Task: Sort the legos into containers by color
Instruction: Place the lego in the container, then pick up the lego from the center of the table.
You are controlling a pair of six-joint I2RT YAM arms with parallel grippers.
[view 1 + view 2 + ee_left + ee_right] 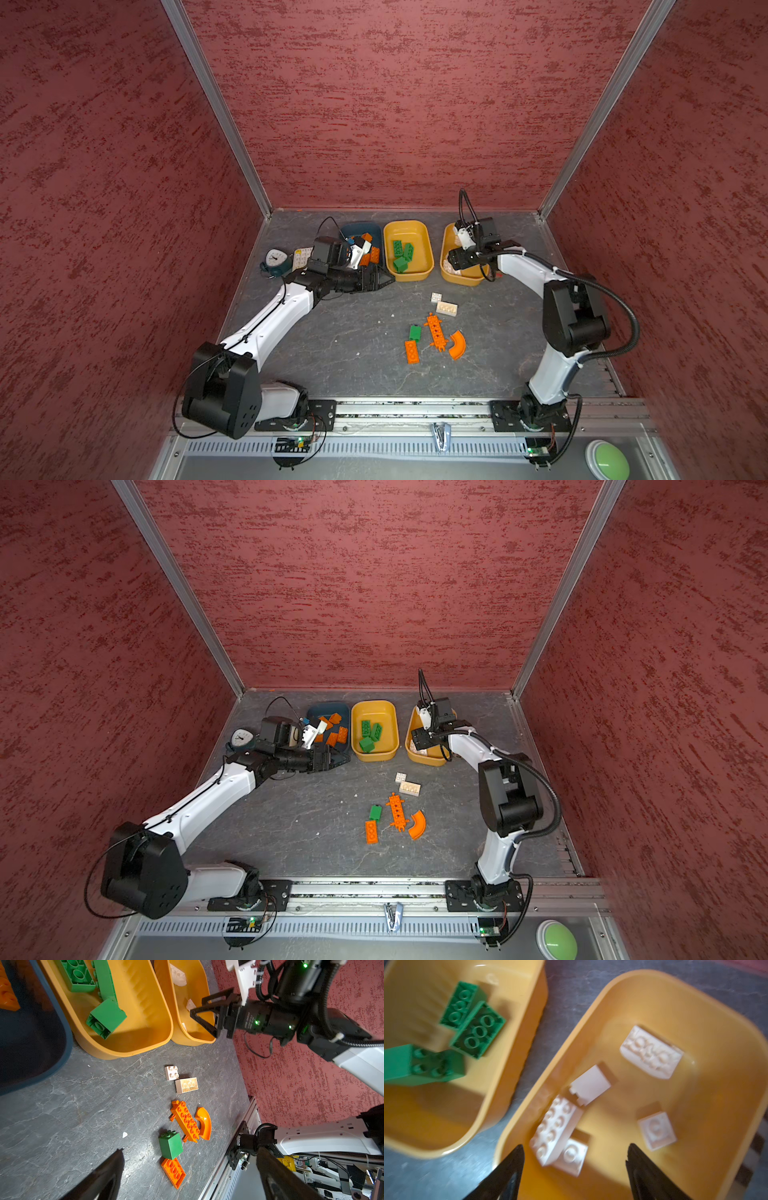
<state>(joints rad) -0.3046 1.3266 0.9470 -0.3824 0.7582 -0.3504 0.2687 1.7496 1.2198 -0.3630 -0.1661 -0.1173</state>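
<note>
Both top views, bottom of frame upward: bare table (332, 361) runs from the front rail (415, 409) up to the loose legos just right of centre. These are orange plate (412, 351), green brick (414, 332), long orange piece (435, 332) and orange arc (458, 344), with two cream bricks (446, 308) above. There's open table all round the pile, most at lower left.

Higher up, teal tub (353, 230), mid tub (420, 239) and right tub (446, 245) sit in a row near the table's far edge, with narrow gaps between them. Orange bricks (374, 253) lie in teal, green ones (401, 253) in mid.

Left gripper (190, 1149) is high above the teal tub's near rim, jaws spread wide, empty. Right gripper (575, 1145) is over the right tub, jaws apart, nothing pinched.

Only the right wrist view shows the five tub creams (556, 1128), blurred; from above the arm hides most. Only the top views show clock (275, 261) and calculator (302, 257), left of teal.
</note>
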